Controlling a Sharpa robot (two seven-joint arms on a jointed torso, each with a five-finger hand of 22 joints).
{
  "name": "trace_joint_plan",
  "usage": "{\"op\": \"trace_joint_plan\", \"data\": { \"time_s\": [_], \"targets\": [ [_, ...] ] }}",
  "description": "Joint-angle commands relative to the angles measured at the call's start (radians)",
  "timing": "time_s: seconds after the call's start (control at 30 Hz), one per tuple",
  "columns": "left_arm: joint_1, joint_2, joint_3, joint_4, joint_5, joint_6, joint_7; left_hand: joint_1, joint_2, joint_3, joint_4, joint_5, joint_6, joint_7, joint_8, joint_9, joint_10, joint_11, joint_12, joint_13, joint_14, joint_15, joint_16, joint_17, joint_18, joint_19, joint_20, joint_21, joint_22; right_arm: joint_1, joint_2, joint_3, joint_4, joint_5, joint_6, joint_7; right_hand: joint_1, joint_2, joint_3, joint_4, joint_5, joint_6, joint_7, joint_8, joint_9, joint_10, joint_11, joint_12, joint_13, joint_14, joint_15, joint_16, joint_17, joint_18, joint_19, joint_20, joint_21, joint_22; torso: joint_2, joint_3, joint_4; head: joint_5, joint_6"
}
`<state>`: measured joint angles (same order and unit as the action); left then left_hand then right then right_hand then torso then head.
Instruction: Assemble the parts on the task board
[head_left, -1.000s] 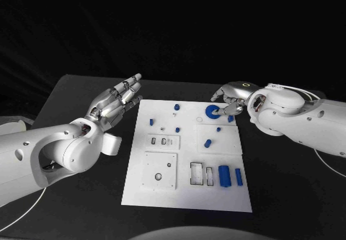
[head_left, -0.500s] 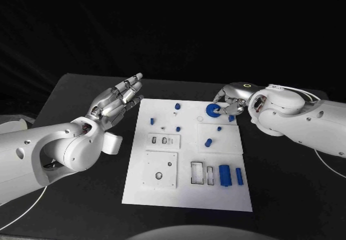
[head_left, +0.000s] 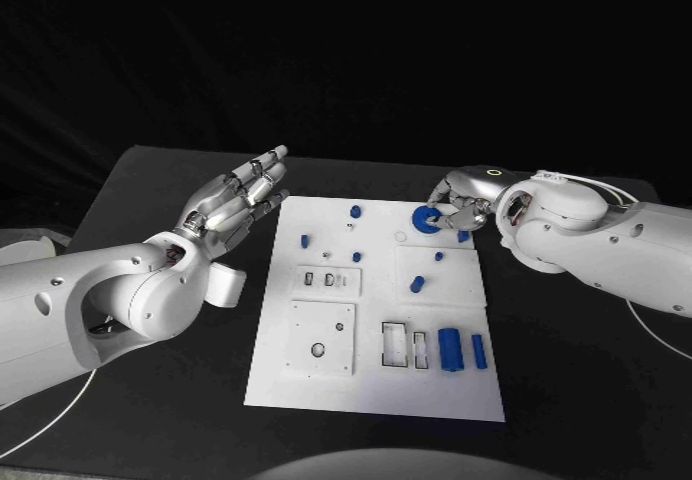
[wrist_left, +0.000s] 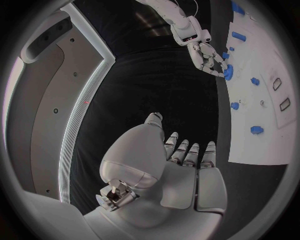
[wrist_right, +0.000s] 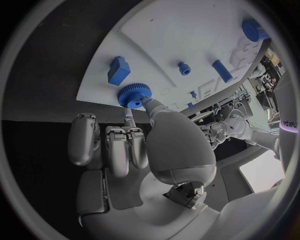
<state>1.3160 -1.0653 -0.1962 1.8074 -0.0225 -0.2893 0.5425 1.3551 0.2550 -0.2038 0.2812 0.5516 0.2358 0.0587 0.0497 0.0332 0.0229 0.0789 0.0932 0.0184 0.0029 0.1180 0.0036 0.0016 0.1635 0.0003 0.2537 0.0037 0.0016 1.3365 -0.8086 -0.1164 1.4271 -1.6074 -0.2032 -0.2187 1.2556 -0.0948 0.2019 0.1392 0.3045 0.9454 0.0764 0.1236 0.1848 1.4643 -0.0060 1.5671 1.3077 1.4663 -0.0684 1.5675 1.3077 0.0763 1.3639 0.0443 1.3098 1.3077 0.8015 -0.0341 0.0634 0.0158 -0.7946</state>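
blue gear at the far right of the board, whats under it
The blue gear sits on the white task board near its edge, the right hand pinching it. Whatever peg or hole lies beneath is covered by the gear.

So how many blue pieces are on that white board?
9: three pegs far-left, a gear held by the right hand, a block beside it, two mid-board, two near front. The hand may hide more.
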Motion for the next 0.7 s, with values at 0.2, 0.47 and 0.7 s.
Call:
{"op": "trace_joint_plan", "data": {
  "time_s": [0.2, 0.47, 0.7],
  "targets": [
    [0.001, 0.004, 0.0, -0.002, -0.001, 0.033, -0.002, 0.011, -0.002, 0.004, 0.0, 0.004, -0.004, 0.002, 0.004, 0.0, 0.0, 0.009, 0.004, 0.001, -0.003, 0.008, -0.004, -0.002, 0.018, 0.0, 0.01, -0.004, -0.002, -0.017, 0.005, -0.007, -0.01, 0.002, 0.044, 0.004, 0.003, -0.004, -0.004, -0.005, -0.035, -0.006, 0.007, 0.004, 0.008, 0.106, 0.005, 0.004, 0.263, 0.1, 0.006, -0.004, 0.255, 0.006, -0.018, 0.005, -0.02, 0.025, 0.001, -0.0004, 0.0002, -0.001, 0.001],
    [0.001, 0.004, 0.0, -0.003, -0.001, 0.039, -0.008, 0.012, -0.002, 0.005, 0.0, 0.004, -0.004, 0.003, 0.004, 0.0, 0.0, 0.011, 0.005, 0.001, -0.003, 0.01, -0.004, -0.002, 0.018, 0.0, 0.012, -0.004, -0.002, -0.019, 0.007, -0.007, -0.014, 0.012, 0.066, 0.005, -0.007, -0.004, -0.013, -0.001, -0.114, -0.022, 0.014, 0.002, 0.021, 0.106, 0.012, 0.004, 0.263, 0.09, 0.014, -0.02, 0.239, 0.011, -0.034, 0.013, -0.047, 0.01, 0.001, -0.0005, 0.0012, -0.001, 0.002],
    [0.001, 0.004, -0.001, -0.003, -0.001, 0.042, -0.012, 0.014, 0.0, 0.007, 0.0, 0.005, -0.003, 0.004, 0.005, 0.001, 0.001, 0.016, 0.007, 0.002, -0.003, 0.011, -0.004, -0.002, 0.018, 0.0, 0.016, -0.004, -0.002, -0.02, 0.008, -0.007, -0.015, 0.017, 0.082, 0.005, -0.003, 0.001, -0.014, -0.003, -0.142, -0.014, 0.015, 0.009, 0.029, 0.106, 0.014, 0.004, 0.263, 0.09, 0.015, -0.022, 0.238, 0.012, -0.034, 0.015, -0.052, 0.01, 0.001, -0.0006, 0.0009, -0.001, 0.001]
  ]
}}
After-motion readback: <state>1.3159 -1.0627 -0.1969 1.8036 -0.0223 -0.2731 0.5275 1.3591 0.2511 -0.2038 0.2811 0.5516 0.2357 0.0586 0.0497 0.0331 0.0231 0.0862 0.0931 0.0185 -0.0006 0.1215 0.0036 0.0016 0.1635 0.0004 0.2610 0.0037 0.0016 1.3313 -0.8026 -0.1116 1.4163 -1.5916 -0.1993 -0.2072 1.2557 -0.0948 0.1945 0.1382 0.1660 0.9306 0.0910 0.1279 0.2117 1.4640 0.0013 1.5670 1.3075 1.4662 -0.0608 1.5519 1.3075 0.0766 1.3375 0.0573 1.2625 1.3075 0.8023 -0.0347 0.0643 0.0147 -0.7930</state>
